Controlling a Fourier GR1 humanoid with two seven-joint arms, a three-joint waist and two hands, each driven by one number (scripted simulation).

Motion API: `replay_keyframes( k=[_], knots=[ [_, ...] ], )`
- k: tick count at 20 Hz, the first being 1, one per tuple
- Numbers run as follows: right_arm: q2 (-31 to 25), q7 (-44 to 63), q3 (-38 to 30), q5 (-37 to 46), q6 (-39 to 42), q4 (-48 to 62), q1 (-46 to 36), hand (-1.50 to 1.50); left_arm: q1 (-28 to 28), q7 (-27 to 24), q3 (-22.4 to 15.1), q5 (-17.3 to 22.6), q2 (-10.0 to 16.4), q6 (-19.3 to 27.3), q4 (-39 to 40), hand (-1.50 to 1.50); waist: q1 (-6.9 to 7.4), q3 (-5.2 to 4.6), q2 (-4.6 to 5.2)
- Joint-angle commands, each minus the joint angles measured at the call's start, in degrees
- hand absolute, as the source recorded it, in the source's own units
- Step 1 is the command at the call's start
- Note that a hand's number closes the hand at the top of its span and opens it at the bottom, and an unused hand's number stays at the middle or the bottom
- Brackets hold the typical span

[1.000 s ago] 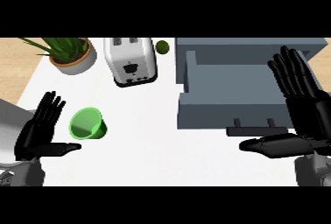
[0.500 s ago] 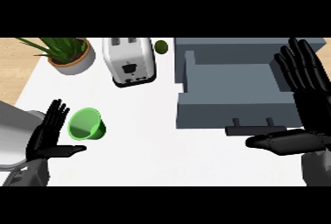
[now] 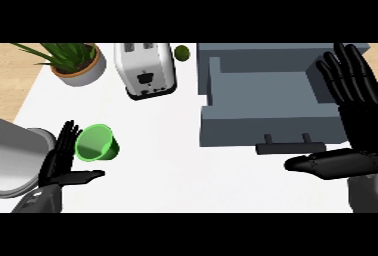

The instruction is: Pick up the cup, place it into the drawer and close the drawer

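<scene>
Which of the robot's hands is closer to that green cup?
Left. The left hand is open right beside the green cup, on the cup's left side. The right hand is open far off to the cup's right, at the right side of the open drawer.

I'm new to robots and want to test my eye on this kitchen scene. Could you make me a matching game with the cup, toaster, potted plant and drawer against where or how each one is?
Things
1. cup
2. toaster
3. potted plant
4. drawer

Descriptions
A. far left corner of the counter
B. pulled open, on the right
C. green, next to the left hand
D. at the back, between plant and drawer

Pairs: 1-C, 2-D, 3-A, 4-B
</scene>
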Motion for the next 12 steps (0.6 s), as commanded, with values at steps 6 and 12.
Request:
replay_keyframes(
  k=[6, 12],
  knots=[
    [-0.50, 4.53, -0.31, -0.46, -1.44, 0.35, -4.44, -1.50, -2.78, -6.56, 0.38, -0.79, -0.19, -1.67, 4.11, -1.50, -0.52, -0.13, 0.24],
    [-0.83, 2.09, -0.76, 0.84, -1.14, 3.60, -5.80, -1.50, -3.81, -7.76, -0.73, -2.30, -2.88, 0.51, 4.84, -1.50, -0.39, -0.11, 0.39]
  ],
)
